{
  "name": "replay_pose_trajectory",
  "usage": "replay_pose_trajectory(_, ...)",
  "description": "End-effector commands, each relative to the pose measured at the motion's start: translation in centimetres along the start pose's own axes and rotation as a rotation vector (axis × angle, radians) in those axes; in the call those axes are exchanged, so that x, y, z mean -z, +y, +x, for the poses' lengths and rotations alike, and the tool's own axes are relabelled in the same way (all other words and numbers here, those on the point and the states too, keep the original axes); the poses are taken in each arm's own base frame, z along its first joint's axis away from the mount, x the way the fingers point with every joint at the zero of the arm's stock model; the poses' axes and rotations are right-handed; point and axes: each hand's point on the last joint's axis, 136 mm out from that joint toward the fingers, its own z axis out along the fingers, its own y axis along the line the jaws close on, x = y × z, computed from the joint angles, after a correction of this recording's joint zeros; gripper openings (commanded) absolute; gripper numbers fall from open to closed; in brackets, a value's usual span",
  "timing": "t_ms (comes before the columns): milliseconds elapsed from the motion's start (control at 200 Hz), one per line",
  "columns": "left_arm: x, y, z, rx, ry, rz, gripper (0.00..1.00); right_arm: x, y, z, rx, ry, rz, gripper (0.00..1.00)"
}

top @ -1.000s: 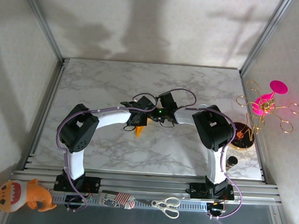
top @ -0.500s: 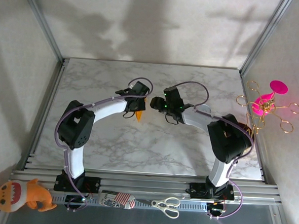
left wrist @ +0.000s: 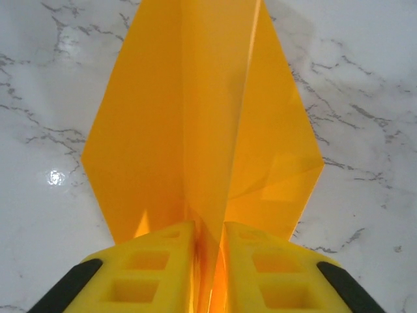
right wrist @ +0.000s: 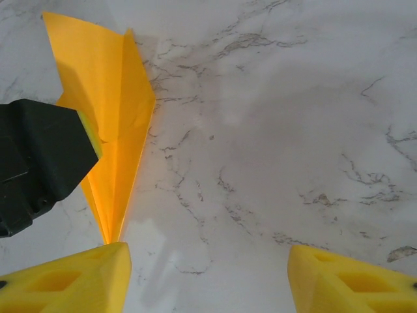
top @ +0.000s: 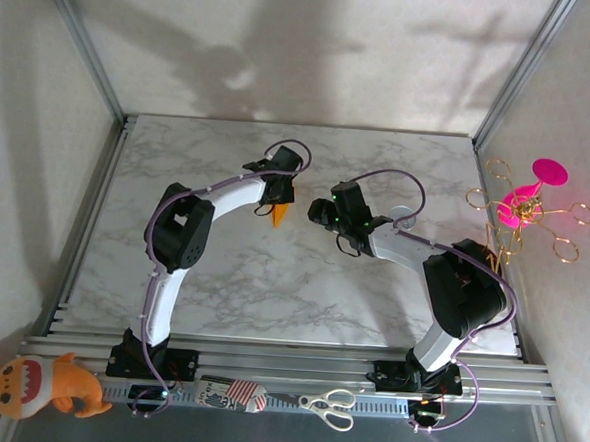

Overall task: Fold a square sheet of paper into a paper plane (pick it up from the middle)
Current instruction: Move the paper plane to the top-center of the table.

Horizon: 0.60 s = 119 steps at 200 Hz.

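Toward the far middle of the marble desk [top: 271,290], well clear of its railed edges, the left pincer [left wrist: 208,261] pinches the paper plane [left wrist: 195,117] by its keel, the right pincer [right wrist: 208,280] spread wide and empty just beside it, with plain walls [top: 285,50] around.

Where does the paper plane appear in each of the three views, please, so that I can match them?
Top external: paper plane just left of centre, at the left arm's tip.
Left wrist: paper plane spans the middle, from the fingers to the top edge.
Right wrist: paper plane upper left, pointed tip toward the bottom edge.
Shared landmark: left gripper, fingers either side of its centre fold.
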Motion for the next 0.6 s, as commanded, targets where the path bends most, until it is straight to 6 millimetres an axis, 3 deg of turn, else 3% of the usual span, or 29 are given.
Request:
replay_pose_trajectory(0, -0.4, 0.2, 0.4, -0.024, 0.033, -0.017, 0.22, 0.0, -0.1, -0.2, 0.008, -0.003, 0.009, 0.65)
replay_pose_trajectory(591, -1.9, 0.8, 1.4, -0.042, 0.065, -0.054, 0.31, -0.7, 0.0, 0.2, 0.004, 0.026, 0.006, 0.64)
